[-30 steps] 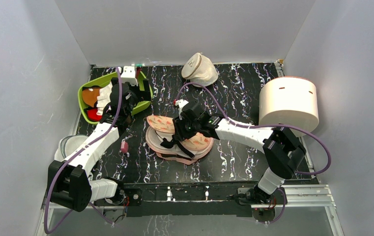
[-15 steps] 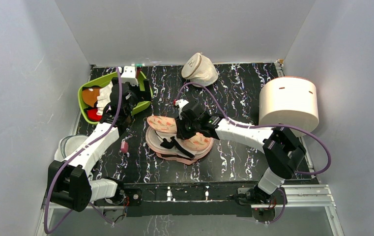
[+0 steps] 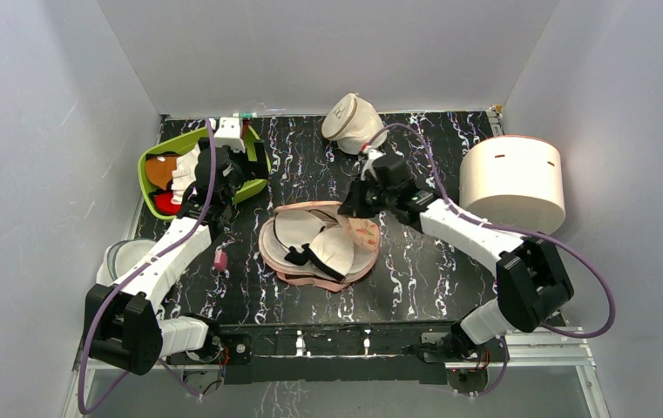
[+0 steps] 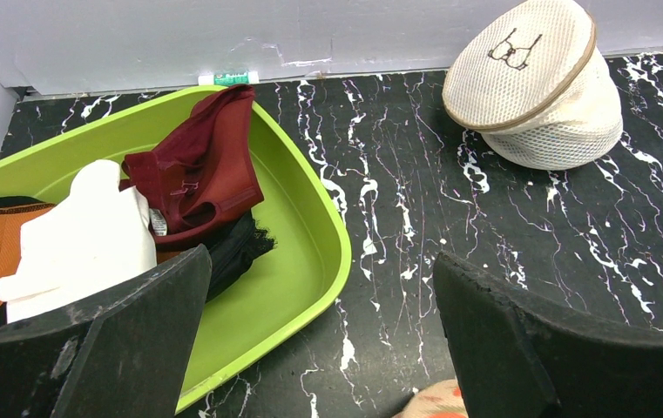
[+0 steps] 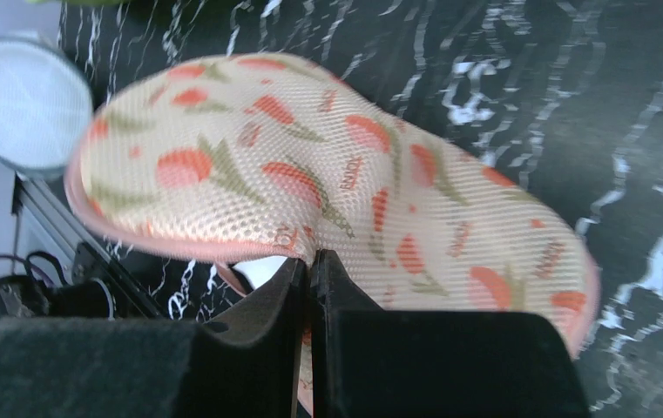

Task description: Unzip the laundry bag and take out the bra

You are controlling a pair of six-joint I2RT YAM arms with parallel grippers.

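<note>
The peach-pink laundry bag (image 3: 345, 277) lies open at the table's middle. Its printed top flap (image 5: 336, 165) is lifted toward the back right. My right gripper (image 3: 351, 207) is shut on the flap's edge, and in the right wrist view the jaws (image 5: 308, 266) pinch the mesh. The white bra (image 3: 297, 231) with black straps lies uncovered inside the bag. A white bit of it shows under the flap (image 5: 262, 272). My left gripper (image 3: 223, 174) is open and empty over the near rim of the green tray, away from the bag; in its wrist view (image 4: 323, 279) nothing is between its fingers.
A green tray (image 4: 310, 252) with dark red, white and orange clothes stands at the back left. A cream domed pouch (image 3: 354, 122) is at the back. A white cylinder (image 3: 512, 181) stands at the right. A white round mesh bag (image 3: 123, 257) and a small pink object (image 3: 220, 259) lie at the left.
My right gripper has moved from over the bag's middle to the back right, pulling the top flap open. The bra inside now shows. The left arm has not moved.
</note>
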